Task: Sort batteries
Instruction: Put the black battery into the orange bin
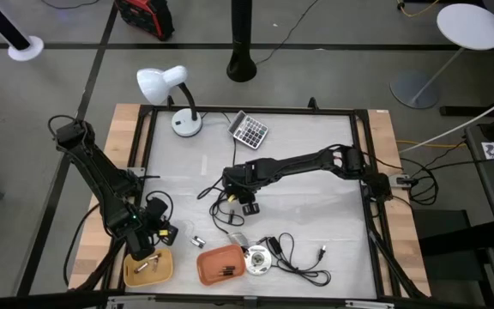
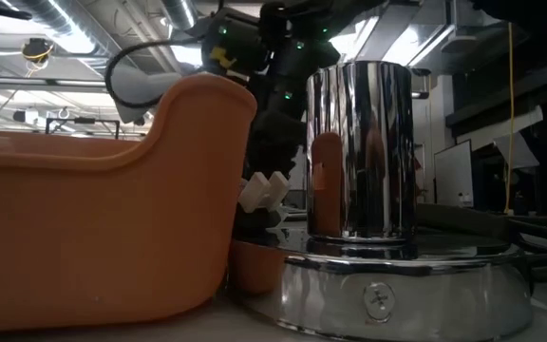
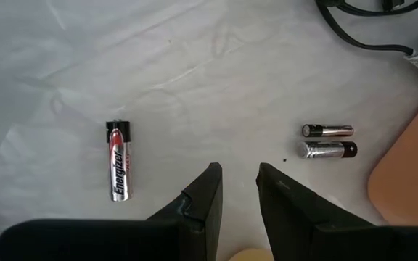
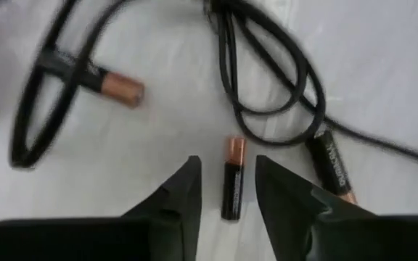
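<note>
A copper-tipped battery (image 4: pixel 231 178) is lying on the worktop (image 1: pixel 316 146) between the right pincer's (image 4: pixel 226 190) released fingers; the cable (image 4: pixel 267 80) just beside risks snagging. The left pincer (image 3: pixel 236 190), released, is hovering near the trays.

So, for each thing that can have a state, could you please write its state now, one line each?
Left gripper: open, empty, above the table.
Right gripper: open, astride a black and copper battery, not closed on it.
Silver and black Energizer battery: lying flat, alone.
Two small silver batteries: lying side by side.
Yellow tray: holds some batteries.
Orange tray: holds dark batteries.
White desk lamp: upright.
</note>
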